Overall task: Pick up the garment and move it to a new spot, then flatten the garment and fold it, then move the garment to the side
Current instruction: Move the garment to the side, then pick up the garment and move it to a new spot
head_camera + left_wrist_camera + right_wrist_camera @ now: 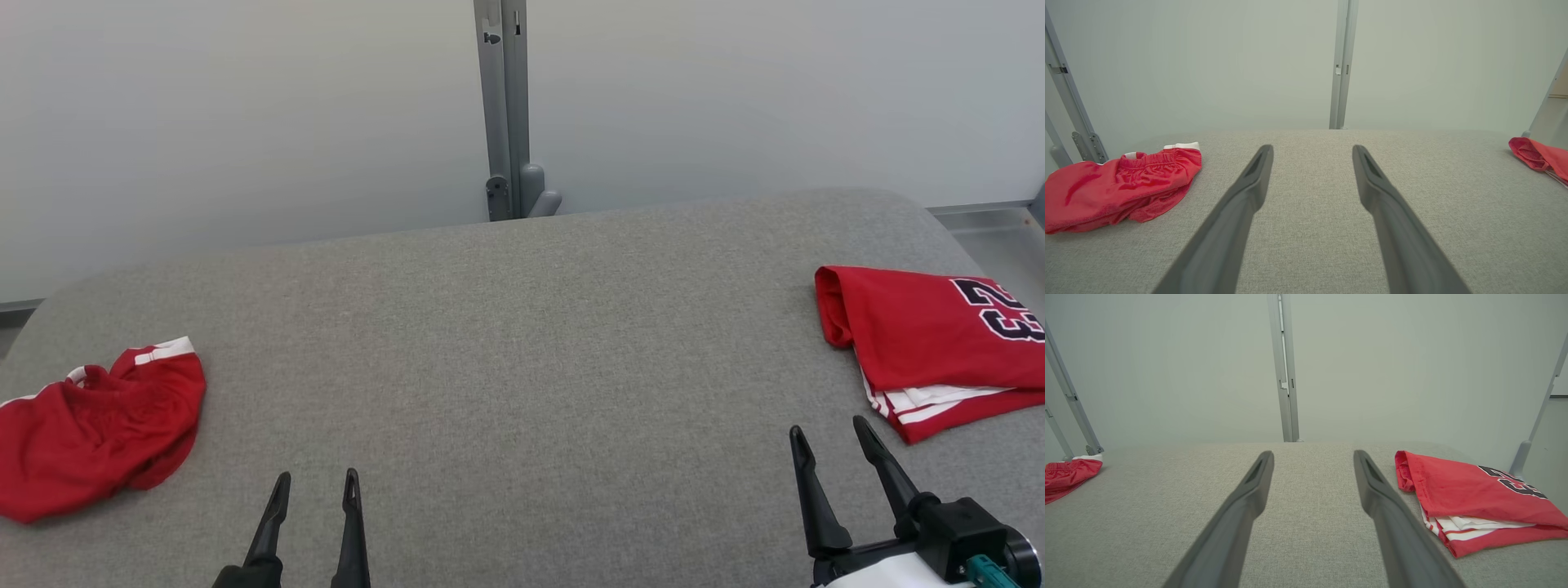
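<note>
The left pincer (317,475) and the right pincer (828,426) stood apart above the grey surface (522,343). Crumpled red shorts (98,425) lay at 9 o'clock, a folded red jersey (922,343) at 3 o'clock.

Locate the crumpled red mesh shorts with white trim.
The red shorts lie at the left edge of the grey fabric table in the head view, left of the left gripper, opposite the folded red jersey.

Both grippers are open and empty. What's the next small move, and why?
Probably reach the open left gripper toward the crumpled red shorts: they lie unfolded on its side, while the red jersey at right already looks folded.
</note>
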{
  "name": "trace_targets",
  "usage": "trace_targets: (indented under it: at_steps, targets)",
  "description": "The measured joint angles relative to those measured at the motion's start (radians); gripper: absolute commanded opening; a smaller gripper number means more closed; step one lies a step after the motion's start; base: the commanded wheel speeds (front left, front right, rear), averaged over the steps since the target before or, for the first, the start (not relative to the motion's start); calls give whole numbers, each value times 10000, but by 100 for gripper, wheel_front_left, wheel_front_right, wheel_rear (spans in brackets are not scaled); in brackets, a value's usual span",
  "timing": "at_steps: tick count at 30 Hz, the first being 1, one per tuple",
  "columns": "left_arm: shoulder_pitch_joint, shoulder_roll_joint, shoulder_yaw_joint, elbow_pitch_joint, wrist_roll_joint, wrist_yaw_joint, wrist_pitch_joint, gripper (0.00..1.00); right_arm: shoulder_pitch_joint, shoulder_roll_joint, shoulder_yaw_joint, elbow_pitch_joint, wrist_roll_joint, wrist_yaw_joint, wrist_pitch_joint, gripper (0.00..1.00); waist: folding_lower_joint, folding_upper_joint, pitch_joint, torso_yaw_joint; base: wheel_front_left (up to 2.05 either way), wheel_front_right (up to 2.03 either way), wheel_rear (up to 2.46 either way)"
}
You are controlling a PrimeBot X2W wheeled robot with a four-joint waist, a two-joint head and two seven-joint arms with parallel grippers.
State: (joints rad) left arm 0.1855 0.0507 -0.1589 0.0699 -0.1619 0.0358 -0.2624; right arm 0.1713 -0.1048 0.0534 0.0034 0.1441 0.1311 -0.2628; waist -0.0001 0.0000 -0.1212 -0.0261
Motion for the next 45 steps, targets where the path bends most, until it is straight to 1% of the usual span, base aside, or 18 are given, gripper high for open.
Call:
trace_targets:
  at_steps: [11, 18, 22, 28, 37, 42, 45]
  targets:
    - [-4, 0, -79, 104, 148, -17, 0, 100, -2, -171, 284, -293, -153, 0, 0, 100, 0, 0, 127, 99, 0, 0, 0]
    - [-86, -4, -117, -36, 31, 182, 0, 100, -65, -201, 470, -314, -73, 0, 0, 100, 0, 0, 338, 420, 0, 0, 0]
    - [-237, -6, -165, -132, -77, 228, 0, 100, -141, -180, 497, -303, -65, 0, 0, 100, 0, 0, 452, 806, 0, 0, 0]
    - [-437, -6, -132, -343, -115, 280, -2, 100, -392, -184, 629, -291, -63, 0, 0, 100, 0, 0, 650, 1580, 0, 0, 0]
    - [-557, -6, -180, -443, -113, 483, 0, 100, -679, -186, 803, -305, 29, 0, 0, 100, 0, 0, 940, 2752, 0, 0, 0]
    - [-765, -4, -196, -581, -203, 702, -2, 100, -726, -253, 721, -341, 25, 0, 0, 100, 0, 0, 1139, 3275, 0, 0, 0]
    - [-863, -4, -307, -577, -228, 754, -2, 100, -727, -347, 752, -351, 25, 0, 0, 100, 0, 0, 1283, 3509, 0, 0, 0]
